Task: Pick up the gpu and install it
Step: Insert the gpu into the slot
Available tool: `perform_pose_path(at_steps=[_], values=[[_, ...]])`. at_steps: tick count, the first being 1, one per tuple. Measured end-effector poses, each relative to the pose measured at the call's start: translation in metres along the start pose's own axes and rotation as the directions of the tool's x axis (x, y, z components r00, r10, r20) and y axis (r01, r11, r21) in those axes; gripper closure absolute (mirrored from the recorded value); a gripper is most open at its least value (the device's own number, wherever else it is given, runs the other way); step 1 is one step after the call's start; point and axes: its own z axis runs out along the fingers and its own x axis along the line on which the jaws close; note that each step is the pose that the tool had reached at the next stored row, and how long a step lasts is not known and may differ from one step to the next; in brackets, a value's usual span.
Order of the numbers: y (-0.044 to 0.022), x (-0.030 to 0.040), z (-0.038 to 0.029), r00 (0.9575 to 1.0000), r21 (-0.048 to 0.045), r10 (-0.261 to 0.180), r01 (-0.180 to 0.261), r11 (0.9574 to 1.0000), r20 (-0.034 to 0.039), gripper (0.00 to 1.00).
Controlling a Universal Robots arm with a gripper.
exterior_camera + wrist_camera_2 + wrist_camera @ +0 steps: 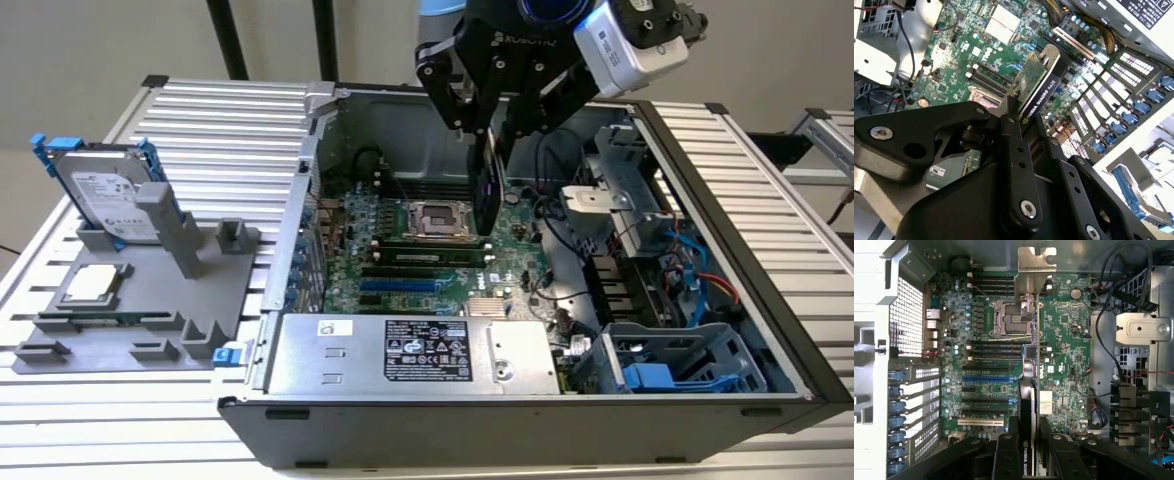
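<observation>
The end effector (pixel 491 128) hangs at about 12 o'clock in the exterior view, over the open computer case (pixel 534 432), with its black fingers (pixel 1010 131) clamped on the gpu (pixel 489 190). The card is held on edge, upright, and its lower edge is well above the green motherboard (pixel 360 272), next to the CPU socket (pixel 438 222), which lies at roughly 9 o'clock of the card. In the second wrist view the gpu (pixel 1040 86) shows its green circuit face and the black edge of its cooler, sticking out past the end effector (pixel 1015 109). In the first wrist view the gpu (pixel 1027 390) appears edge-on between the two fingers (pixel 1006 452) of the end effector (pixel 1029 442), running across the board beside the row of expansion slots (pixel 985 390), with a silver bracket (pixel 1036 262) at its far end. The card does not touch any slot. The power supply (pixel 414 352) fills the case at 6 o'clock of the board. On the table (pixel 187 110), at 9 o'clock of the case, a grey fixture (pixel 160 330) carries a hard drive (pixel 107 195) in a blue frame and a square processor chip (pixel 91 284), both well apart from the end effector.
</observation>
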Motion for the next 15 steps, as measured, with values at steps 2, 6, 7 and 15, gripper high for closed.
perform_pose_path(at_steps=[2, 6, 7, 15], values=[[0.0000, -0.0001, 0.0000, 1.0000, 0.0000, 0.000, 0.000, 1.0000, -0.0001, 1.00], [0.0000, -0.0002, 0.0000, 1.0000, 0.0000, 0.000, 0.000, 1.0000, 0.0000, 1.00], [0.0000, -0.0002, 0.0000, 1.0000, -0.0001, 0.000, 0.000, 1.0000, 0.0000, 1.00], [0.0000, -0.0005, 0.0000, 1.0000, 0.0000, 0.000, 0.000, 1.0000, -0.0001, 1.00]])
